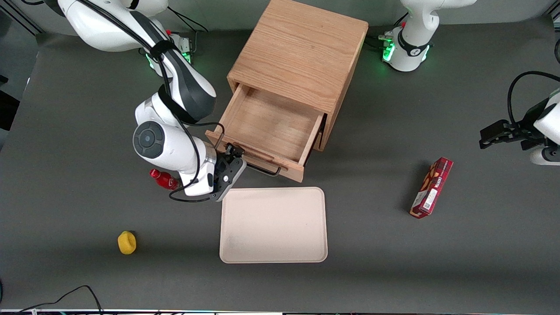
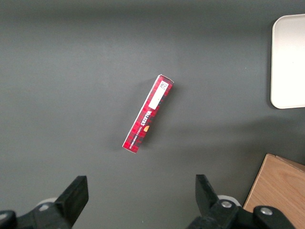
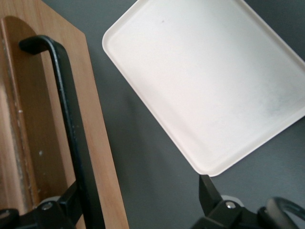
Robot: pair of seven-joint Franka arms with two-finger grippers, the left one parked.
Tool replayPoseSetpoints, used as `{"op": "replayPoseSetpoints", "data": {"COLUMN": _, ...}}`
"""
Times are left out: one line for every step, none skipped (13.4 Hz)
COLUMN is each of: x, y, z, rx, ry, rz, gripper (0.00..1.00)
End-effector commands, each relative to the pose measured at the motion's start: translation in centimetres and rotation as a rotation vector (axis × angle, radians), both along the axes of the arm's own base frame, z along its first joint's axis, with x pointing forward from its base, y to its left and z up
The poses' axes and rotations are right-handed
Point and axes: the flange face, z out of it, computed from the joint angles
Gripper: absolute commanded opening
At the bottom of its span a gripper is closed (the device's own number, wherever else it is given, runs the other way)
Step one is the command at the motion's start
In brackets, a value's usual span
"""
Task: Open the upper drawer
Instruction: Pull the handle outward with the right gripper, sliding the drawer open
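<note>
The upper drawer (image 1: 267,131) stands pulled well out of the light oak cabinet (image 1: 302,57), its bare wooden floor exposed. The bottom drawer is hidden beneath it. The drawer's black wire handle (image 1: 262,168) is partly covered by the gripper (image 1: 234,168) in the front view; in the right wrist view the handle (image 3: 66,119) is cut off at the frame edge, and only one end bend is visible.

The right arm reaches down in front of the drawer, wrist canted toward the drawer front. The gripper sits at the handle end nearest the working arm's end of the table. Its fingers (image 3: 209,193) are spread, one on each side of the bar, not pinching it.

A red bottle (image 1: 162,178) beside the drawer is partly hidden by the wrist. A cream tray (image 1: 273,225) lies near the drawer front, nearer the front camera. A yellow object (image 1: 127,243) is too small to identify. A red box (image 1: 431,188) lies toward the parked arm's end.
</note>
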Motion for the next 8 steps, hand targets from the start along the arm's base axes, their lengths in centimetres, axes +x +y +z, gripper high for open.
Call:
{"op": "replayPoseSetpoints", "data": {"x": 1.8, "y": -1.3, "z": 0.2, "rx": 0.015, "ry": -0.030, "rz": -0.002, "gripper": 1.00}}
{"op": "replayPoseSetpoints", "data": {"x": 1.9, "y": -1.3, "z": 0.2, "rx": 0.014, "ry": -0.033, "rz": -0.004, "gripper": 1.00}}
{"op": "replayPoseSetpoints", "data": {"x": 2.1, "y": -1.6, "z": 0.2, "rx": 0.014, "ry": -0.036, "rz": -0.010, "gripper": 1.00}}
{"op": "replayPoseSetpoints", "data": {"x": 2.5, "y": -2.2, "z": 0.2, "rx": 0.012, "ry": -0.047, "rz": -0.023, "gripper": 1.00}}
{"op": "replayPoseSetpoints", "data": {"x": 2.6, "y": -2.4, "z": 0.2, "rx": 0.011, "ry": -0.048, "rz": -0.028, "gripper": 1.00}}
{"op": "replayPoseSetpoints", "data": {"x": 2.7, "y": -2.5, "z": 0.2, "rx": 0.010, "ry": -0.051, "rz": -0.029, "gripper": 1.00}}
{"op": "replayPoseSetpoints", "data": {"x": 2.8, "y": -2.7, "z": 0.3, "rx": 0.010, "ry": -0.055, "rz": -0.032, "gripper": 1.00}}
{"op": "replayPoseSetpoints", "data": {"x": 2.9, "y": -2.8, "z": 0.4, "rx": 0.011, "ry": -0.059, "rz": -0.034, "gripper": 1.00}}
